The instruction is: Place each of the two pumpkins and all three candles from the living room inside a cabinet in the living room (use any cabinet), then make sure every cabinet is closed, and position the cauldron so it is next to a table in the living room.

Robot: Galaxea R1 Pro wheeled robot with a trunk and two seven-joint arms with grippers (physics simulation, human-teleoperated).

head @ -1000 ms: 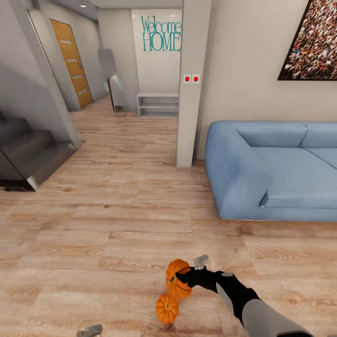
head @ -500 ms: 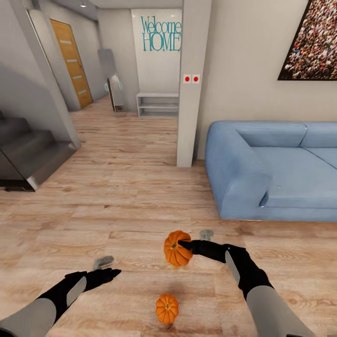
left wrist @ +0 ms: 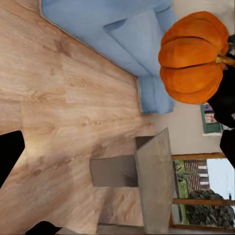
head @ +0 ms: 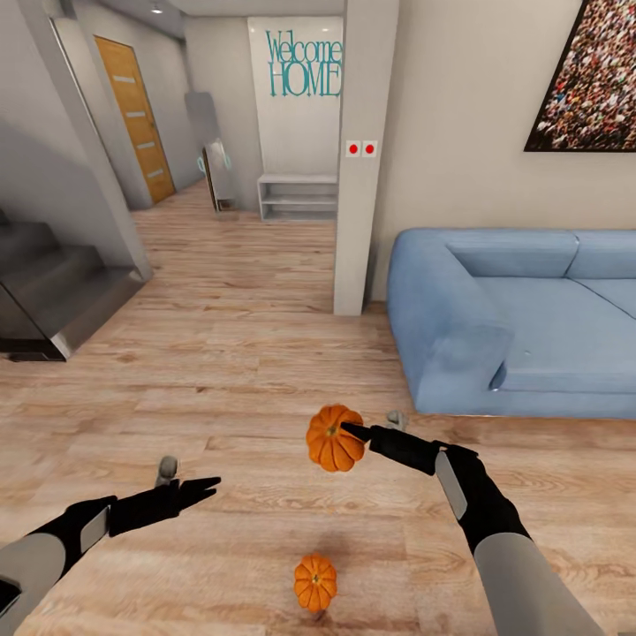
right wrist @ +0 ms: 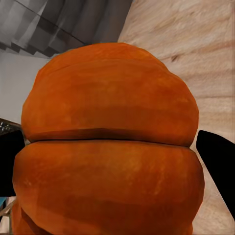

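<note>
A long blue fabric sofa (head: 521, 322) stands against the wall on the pale wood plank floor (head: 247, 371). The right gripper (head: 355, 433) pinches one ribbed orange pumpkin (head: 334, 438) in the air; the left gripper (head: 190, 486) hangs spread and empty. A second, smaller-looking orange pumpkin (head: 315, 581) sits on the floor nearer the robot.

A home, seen where a living room opens onto an entrance hall. A blue sofa (head: 512, 322) stands against a cream wall under a large framed picture (head: 585, 79). Pale wood floor (head: 238, 371) runs back to a hall with a low white shelf (head: 298, 197), teal "Welcome HOME" lettering (head: 304, 64) above it, and a wooden door (head: 137, 117). Dark stairs (head: 53, 287) rise beside the hall
</note>
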